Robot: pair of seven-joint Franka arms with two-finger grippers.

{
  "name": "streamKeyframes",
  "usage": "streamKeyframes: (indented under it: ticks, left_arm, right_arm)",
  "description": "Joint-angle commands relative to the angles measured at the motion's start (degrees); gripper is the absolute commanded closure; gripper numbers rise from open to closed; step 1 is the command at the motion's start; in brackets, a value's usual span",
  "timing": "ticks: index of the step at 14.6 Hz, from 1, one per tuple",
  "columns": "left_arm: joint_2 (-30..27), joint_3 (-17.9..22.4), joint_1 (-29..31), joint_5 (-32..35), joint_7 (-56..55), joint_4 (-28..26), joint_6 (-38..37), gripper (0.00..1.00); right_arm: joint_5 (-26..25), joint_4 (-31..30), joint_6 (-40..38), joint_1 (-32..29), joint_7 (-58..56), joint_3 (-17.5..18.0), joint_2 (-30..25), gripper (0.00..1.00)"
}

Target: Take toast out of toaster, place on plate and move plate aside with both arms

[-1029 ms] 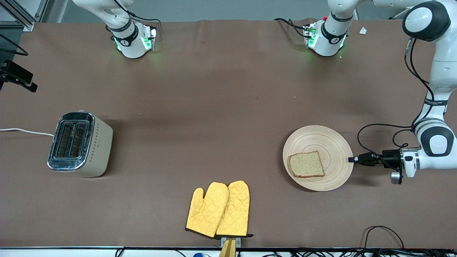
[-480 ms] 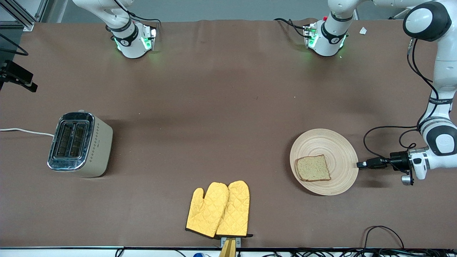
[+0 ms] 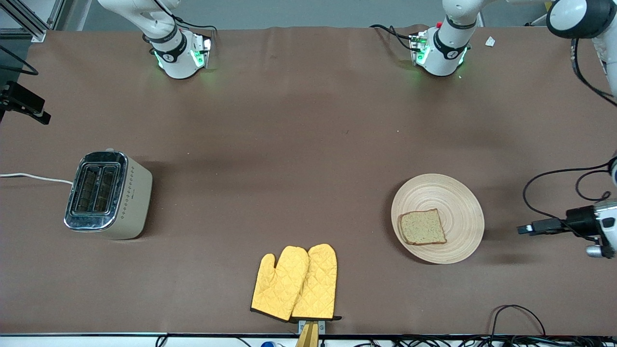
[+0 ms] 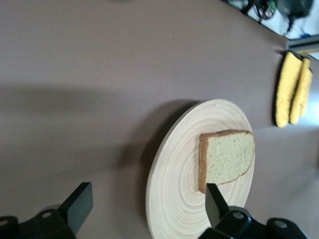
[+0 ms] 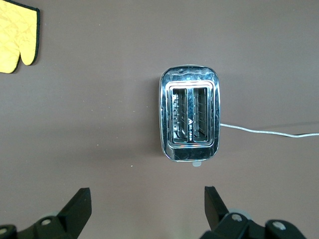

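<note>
The toast [image 3: 423, 227] lies flat on the round beige plate [image 3: 455, 202], which rests on the table toward the left arm's end. My left gripper [image 3: 524, 229] is low over the table beside the plate, apart from its rim, open and empty. In the left wrist view the plate's rim [image 4: 169, 199] and the toast [image 4: 228, 158] show just past my open left gripper [image 4: 147, 194]. My right gripper [image 5: 145, 195] is open and empty, high over the toaster [image 5: 189, 119], and at the left edge of the front view.
The toaster [image 3: 108, 195] stands toward the right arm's end, with its white cord [image 3: 33, 177] running off the table. Two yellow oven mitts [image 3: 295, 283] lie near the table's front edge. Both arm bases stand along the back edge.
The left gripper dragged the plate with the toast a little toward the left arm's end, let go of its rim and drew back. The right arm has not visibly moved.
</note>
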Motion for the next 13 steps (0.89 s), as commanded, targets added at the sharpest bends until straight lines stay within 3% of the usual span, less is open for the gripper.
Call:
streamKeyframes:
  ticks: [1, 5, 10, 11, 13]
  left_arm:
    - [-10.4, 1.3, -6.2, 9.4, -12.8, -1.8, 0.1, 0.0]
    - [-19.9, 0.6, -11.1, 23.7, -24.8, -2.6, -1.6, 0.0]
    - [-29.9, 0.1, -11.6, 24.5, -29.2, -2.8, -14.2, 0.0]
    - [-32.3, 1.2, -14.0, 24.4, -28.7, -3.2, -14.5, 0.0]
    - [-37.2, 8.8, -21.8, 24.6, -28.1, -6.1, -17.1, 0.0]
  right_arm:
    - [-0.9, 0.1, -0.3, 0.1, 0.0, 0.3, -0.3, 0.0]
    - [-0.9, 0.1, -0.3, 0.0, 0.0, 0.3, -0.3, 0.0]
    - [-0.9, 0.1, -0.3, 0.0, 0.1, 0.3, -0.3, 0.0]
    - [-0.9, 0.1, -0.3, 0.0, 0.1, 0.3, -0.3, 0.0]
    - [-0.9, 0.1, -0.3, 0.0, 0.1, 0.3, -0.3, 0.0]
